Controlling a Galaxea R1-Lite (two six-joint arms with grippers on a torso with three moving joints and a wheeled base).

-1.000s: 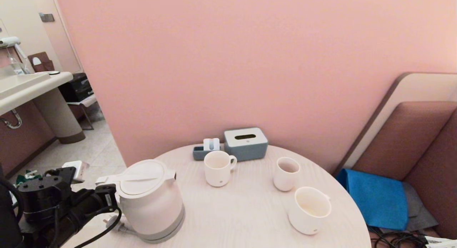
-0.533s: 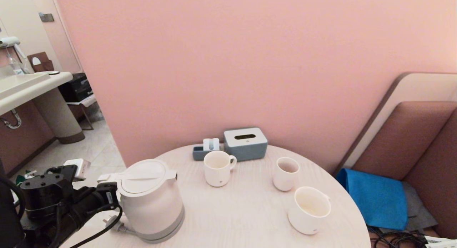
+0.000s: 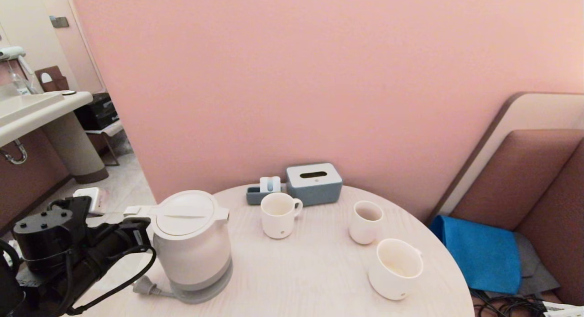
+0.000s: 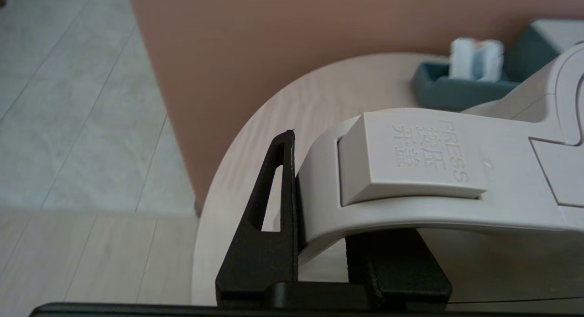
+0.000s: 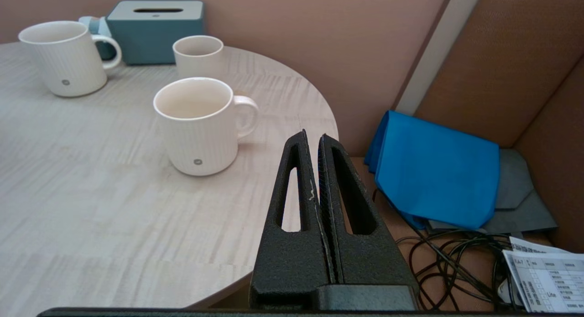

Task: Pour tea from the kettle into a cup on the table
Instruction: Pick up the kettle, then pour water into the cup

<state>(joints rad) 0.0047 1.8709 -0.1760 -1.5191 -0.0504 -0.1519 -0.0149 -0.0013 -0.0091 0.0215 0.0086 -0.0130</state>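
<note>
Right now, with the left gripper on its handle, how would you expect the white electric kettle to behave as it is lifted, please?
The kettle is rigid plastic and should keep its shape. Far bigger than the cups, it may be heavy if full. The left gripper clamps only the handle's outer end, so the body could sag or swing spout-down. Its trailing power cord might drag on the table.

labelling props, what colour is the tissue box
Grey-blue tissue box with a paler top; head view.

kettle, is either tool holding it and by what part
Yes: the left tool grips the kettle by its white loop handle, below the press button. The right tool is shut, empty.
</note>
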